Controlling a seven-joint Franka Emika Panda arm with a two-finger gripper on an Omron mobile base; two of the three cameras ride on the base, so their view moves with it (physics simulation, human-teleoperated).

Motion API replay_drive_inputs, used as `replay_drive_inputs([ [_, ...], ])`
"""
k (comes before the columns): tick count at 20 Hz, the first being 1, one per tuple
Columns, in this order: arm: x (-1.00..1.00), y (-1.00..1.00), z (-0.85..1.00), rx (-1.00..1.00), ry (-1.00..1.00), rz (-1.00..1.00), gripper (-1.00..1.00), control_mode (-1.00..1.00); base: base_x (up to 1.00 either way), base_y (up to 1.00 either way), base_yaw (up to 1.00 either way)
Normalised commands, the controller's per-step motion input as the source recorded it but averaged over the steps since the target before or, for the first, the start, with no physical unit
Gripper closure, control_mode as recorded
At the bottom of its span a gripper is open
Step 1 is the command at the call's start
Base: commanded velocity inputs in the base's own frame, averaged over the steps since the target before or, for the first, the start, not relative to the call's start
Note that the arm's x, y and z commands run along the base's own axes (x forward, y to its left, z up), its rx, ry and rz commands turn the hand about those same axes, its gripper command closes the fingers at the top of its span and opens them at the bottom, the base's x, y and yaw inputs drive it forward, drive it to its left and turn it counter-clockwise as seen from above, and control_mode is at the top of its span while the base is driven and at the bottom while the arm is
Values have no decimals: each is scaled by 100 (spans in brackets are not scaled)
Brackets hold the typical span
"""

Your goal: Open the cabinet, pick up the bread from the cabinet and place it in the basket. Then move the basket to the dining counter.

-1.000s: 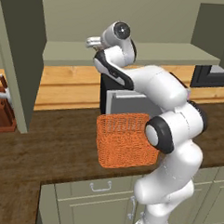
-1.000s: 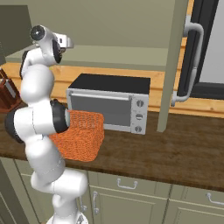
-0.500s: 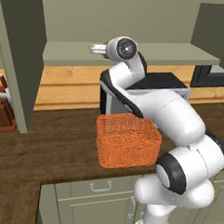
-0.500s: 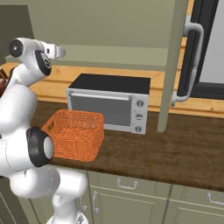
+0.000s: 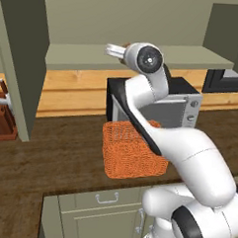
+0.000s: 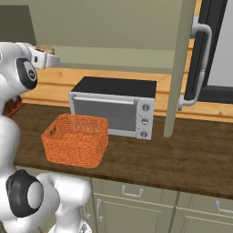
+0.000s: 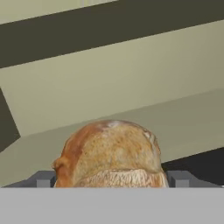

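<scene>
Bread loaf (image 7: 111, 153), lower part cut off, sits between my end effector's (image 7: 111, 179) fingers, gripped by them.

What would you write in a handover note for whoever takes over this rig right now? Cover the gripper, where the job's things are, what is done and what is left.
Gripper: jaws closed, one fingertip either side of the bread, gripping it.
Bread: held in the gripper, lifted off the cabinet shelf.
Cabinet: doors open; right door swung out.
Basket: on the dark wood worktop in front of the microwave; nothing seen in it.
Done: cabinet opened, bread gripped and lifted.
Left: place the bread in the basket, carry the basket to the dining counter.
</scene>
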Motion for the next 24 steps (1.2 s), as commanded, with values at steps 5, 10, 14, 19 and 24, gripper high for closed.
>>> replay_drive_inputs([
  [5, -100, -6, 57, 6, 12, -1, 100, -100, 0, 0, 0],
  [10, -96, 0, 6, 0, 29, 1, 100, -100, 0, 0, 0],
  [14, -99, 0, -23, -1, 13, 0, 100, -100, 0, 0, 0],
  [19, -78, 0, -67, -5, 11, 0, 100, -100, 0, 0, 0],
  [24, -3, -6, -79, 0, 17, 1, 100, -100, 0, 0, 0],
])
